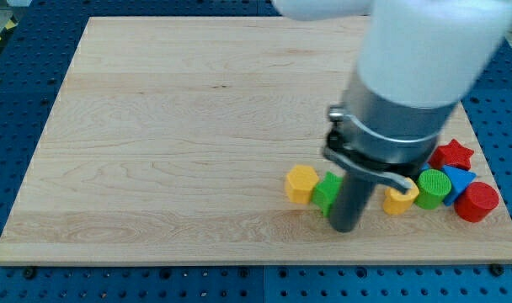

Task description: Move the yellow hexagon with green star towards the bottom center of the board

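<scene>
**A:** Only the one camera view to go on. Where do the task's blocks sit?

**B:** The yellow hexagon block (301, 183) lies on the pale wooden worktop (172, 143), right of centre and near the view's bottom edge. Touching its right side is the green star block (328, 193), partly hidden behind the dark rod. My tip (347, 227) is just right of the star and a little lower, close against it or touching; I cannot tell which.

**A:** And the jaws?

**B:** There are none on this arm, only the rod, so nothing is held wide, narrow or closed on anything.

**A:** What could go wrong from here?

**B:** As I judge it, the pair already sits right of the bottom centre, so it needs a nudge toward the view's left. From where the tip stands, a leftward push would meet the star first. If that contact is off-centre, the star could spin or slip past the hexagon, and the two would separate.

**A:** Anything else nearby?

**B:** A second yellow block (399, 199), its shape unclear behind the arm, lies just right of the rod. Beyond it cluster a green cylinder block (434, 187), a blue block (458, 178), a red star block (453, 155) and a red cylinder block (477, 202). A repositioning sweep to the right might drag those along. Also, the pair is near the worktop's lower edge, so a push angled downward risks sending them off.
</scene>
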Robot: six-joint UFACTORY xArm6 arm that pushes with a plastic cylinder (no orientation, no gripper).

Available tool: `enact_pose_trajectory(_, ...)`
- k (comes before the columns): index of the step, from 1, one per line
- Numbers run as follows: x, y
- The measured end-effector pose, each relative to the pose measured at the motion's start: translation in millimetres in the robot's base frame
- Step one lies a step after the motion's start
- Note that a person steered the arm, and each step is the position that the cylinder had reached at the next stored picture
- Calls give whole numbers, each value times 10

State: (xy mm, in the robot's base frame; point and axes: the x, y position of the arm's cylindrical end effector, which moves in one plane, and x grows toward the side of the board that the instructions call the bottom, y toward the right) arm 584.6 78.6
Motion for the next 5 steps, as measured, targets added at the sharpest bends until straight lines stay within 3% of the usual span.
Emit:
enact_pose_trajectory(1,0,-467)
enact_pose_trajectory(2,135,-558)
enact_pose_trajectory(3,341,-467)
enact_pose_trajectory(5,339,228)
